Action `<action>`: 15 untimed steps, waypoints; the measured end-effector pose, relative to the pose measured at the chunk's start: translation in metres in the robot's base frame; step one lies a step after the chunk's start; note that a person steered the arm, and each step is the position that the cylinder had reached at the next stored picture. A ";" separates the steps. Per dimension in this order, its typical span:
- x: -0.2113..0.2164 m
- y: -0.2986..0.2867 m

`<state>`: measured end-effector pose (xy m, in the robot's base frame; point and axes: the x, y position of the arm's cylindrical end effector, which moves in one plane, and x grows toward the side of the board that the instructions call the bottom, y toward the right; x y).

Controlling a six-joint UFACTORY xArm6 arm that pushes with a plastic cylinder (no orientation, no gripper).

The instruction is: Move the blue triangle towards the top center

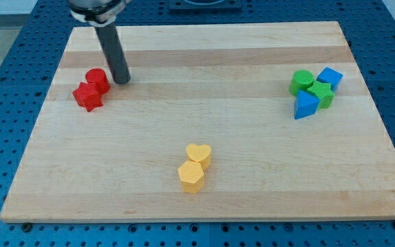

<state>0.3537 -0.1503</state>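
No jaws on this rig: arm is ending in a plain dark rod, so nothing is spreading, pressing or pinching. My tip is resting on the wooden board nr its top-left corner, sitting just to the view's right of the red cylinder, v. close to it; can't tell if actually touching. Rod is leaning up toward the view's top-left, w/ its mount cut off by the view's top edge.

Red cylinder is touching the red star, which is lying just below-left of it, both nr the board's left edge.

Yellow heart and yellow hexagon are sitting together nr the middle of the board's bottom edge, heart above, hexagon below, touching.

Task block: blue triangle is lying nr the board's right edge, approx. mid-height, well apart from my tip, w/ a little over half the board width between them. It is forming the lower-left end of a tight cluster: green block just above-right of it, green cylinder above it, blue cube at the cluster's top right. All four are looking bunched, neighbours touching or nearly so.

Board is lying on a blue perforated table, showing on all sides.
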 end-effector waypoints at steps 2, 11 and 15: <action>0.009 0.082; 0.097 0.333; 0.071 0.293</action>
<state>0.4251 0.1427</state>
